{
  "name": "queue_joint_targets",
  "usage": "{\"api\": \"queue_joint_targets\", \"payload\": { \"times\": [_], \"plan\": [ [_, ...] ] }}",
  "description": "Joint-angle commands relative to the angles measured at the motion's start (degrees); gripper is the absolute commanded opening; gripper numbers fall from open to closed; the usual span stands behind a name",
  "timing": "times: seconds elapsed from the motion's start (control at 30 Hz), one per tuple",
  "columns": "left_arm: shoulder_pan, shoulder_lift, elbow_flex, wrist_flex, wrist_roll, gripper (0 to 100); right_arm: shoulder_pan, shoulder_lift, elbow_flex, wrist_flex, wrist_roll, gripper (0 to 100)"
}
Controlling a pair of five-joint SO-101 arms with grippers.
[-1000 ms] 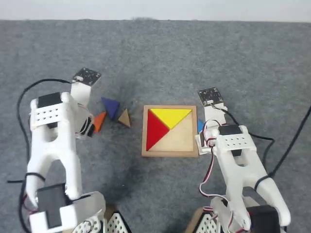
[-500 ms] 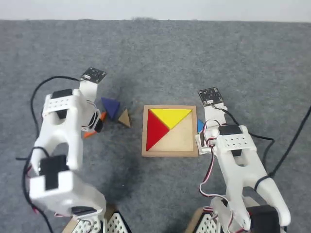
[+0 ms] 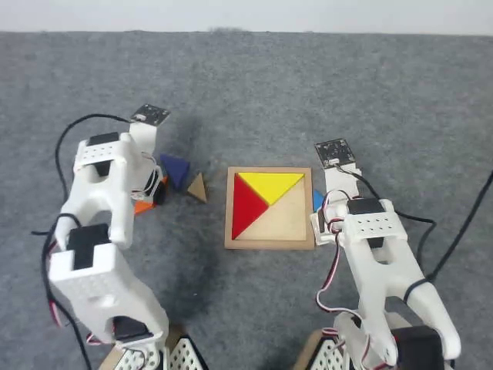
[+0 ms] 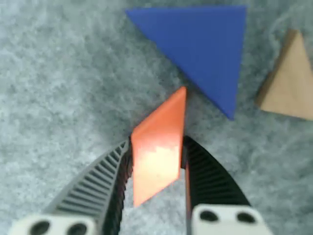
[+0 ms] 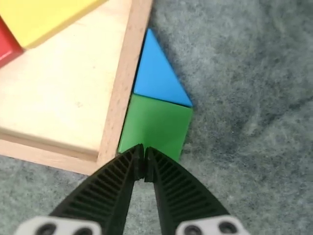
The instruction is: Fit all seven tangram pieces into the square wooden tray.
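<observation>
The square wooden tray (image 3: 306, 236) lies mid-table and holds a yellow triangle (image 3: 271, 183) and a red triangle (image 3: 246, 206). My left gripper (image 4: 157, 161) is closing on an orange piece (image 4: 159, 147), which also peeks out at the left arm (image 3: 143, 205). Just beyond it lie a dark blue triangle (image 4: 200, 46) (image 3: 176, 170) and a plain wooden triangle (image 4: 289, 83) (image 3: 198, 187). My right gripper (image 5: 144, 161) is shut and empty, at the near edge of a green square (image 5: 156, 126). A light blue triangle (image 5: 157, 73) (image 3: 317, 200) touches that square along the tray's right side (image 5: 126, 83).
Grey felt covers the whole table (image 3: 308, 100). Open room lies behind the tray and to the far right. Cables (image 3: 454, 231) trail from the right arm toward the right edge.
The left arm has swung forward and right toward the loose pieces, and the orange piece is now mostly covered by it. The right arm and the tray have not moved.
</observation>
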Motion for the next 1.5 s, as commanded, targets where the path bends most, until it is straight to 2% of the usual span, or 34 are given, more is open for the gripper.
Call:
{"api": "queue_joint_targets", "payload": {
  "times": [0.0, 0.17, 0.3, 0.47, 0.6, 0.77, 0.97, 1.03, 1.27, 1.47],
  "plan": [
    [1.0, 0.1, -2.4, 0.5, -0.5, 2, 0.6, -2.7, -0.4, -1.1, -0.3, 0.6],
    [1.1, -0.9, -2.8, 3.4, -1.0, 1, 0.6, -2.7, -0.4, -1.0, -0.3, 0.6],
    [1.6, -8.0, -2.7, 8.2, -0.9, 1, 0.6, -2.7, -0.4, -1.0, -0.3, 0.6],
    [6.9, -20.6, -2.6, 16.2, -0.8, 1, 0.6, -2.7, -0.4, -1.0, -0.4, 0.6],
    [13.5, -26.9, -1.3, 19.1, -0.8, 1, 0.7, -2.8, -0.4, -1.0, -0.3, 0.6],
    [26.2, -26.8, 2.0, 15.2, 1.8, 1, 1.7, -2.8, -0.7, 0.1, -0.4, 0.6],
    [38.9, -23.0, 2.2, 9.0, 3.0, 1, 12.0, -7.0, -2.5, 3.5, -2.5, 0.6],
    [41.8, -21.2, 2.2, 8.1, 3.3, 1, 13.2, -9.3, -2.2, 3.6, -3.0, 0.6],
    [47.6, -12.4, 2.3, 3.6, 6.1, 1, 10.8, -11.8, -0.5, 3.9, -1.8, 0.6],
    [47.5, -10.4, 2.4, 3.6, 5.8, 3, 10.8, -11.8, -0.4, 3.8, -1.5, 0.6]
  ]
}}
